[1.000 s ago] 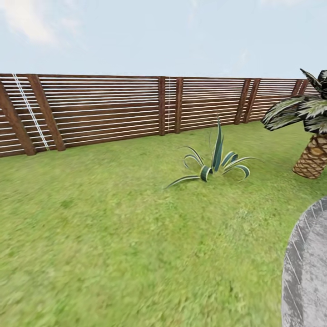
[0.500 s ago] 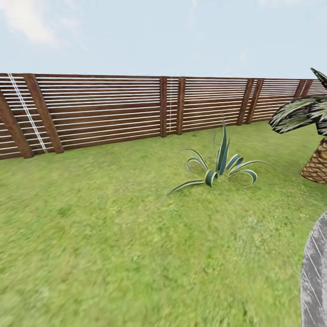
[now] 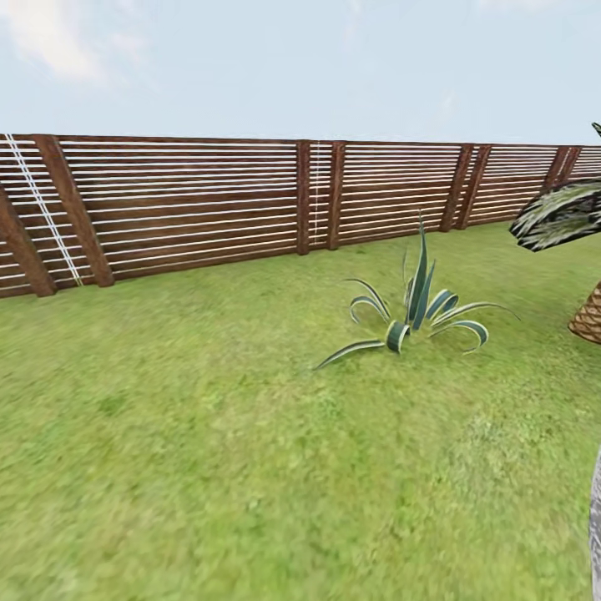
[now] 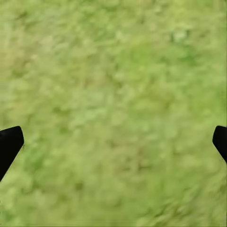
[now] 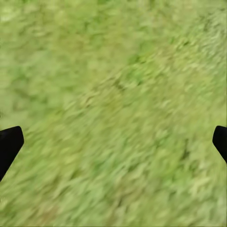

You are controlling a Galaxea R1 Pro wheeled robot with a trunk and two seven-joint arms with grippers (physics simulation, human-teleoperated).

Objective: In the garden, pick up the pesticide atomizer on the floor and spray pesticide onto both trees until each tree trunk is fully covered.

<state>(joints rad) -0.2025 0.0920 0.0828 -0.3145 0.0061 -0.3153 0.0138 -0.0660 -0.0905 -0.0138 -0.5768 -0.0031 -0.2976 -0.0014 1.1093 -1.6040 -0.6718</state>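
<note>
The ground was a wide green grass lawn (image 3: 209, 467), slightly mottled, running back to a brown horizontal-slat wooden fence (image 3: 200, 204) under a pale, hazy sky (image 3: 300, 67). One spiky agave-like plant (image 3: 415, 319) with striped green-and-white leaves stood alone on the grass, well apart from the fence. At the right edge was one small palm (image 3: 576, 250), cut off by the frame, and a sliver of grey paving (image 3: 596, 534) showed in the lower right corner. Over blurred grass, the left gripper (image 4: 113, 142) had both dark fingertips (image 4: 9, 144) spread wide with nothing between them; the right gripper (image 5: 113, 142) was likewise wide and empty
</note>
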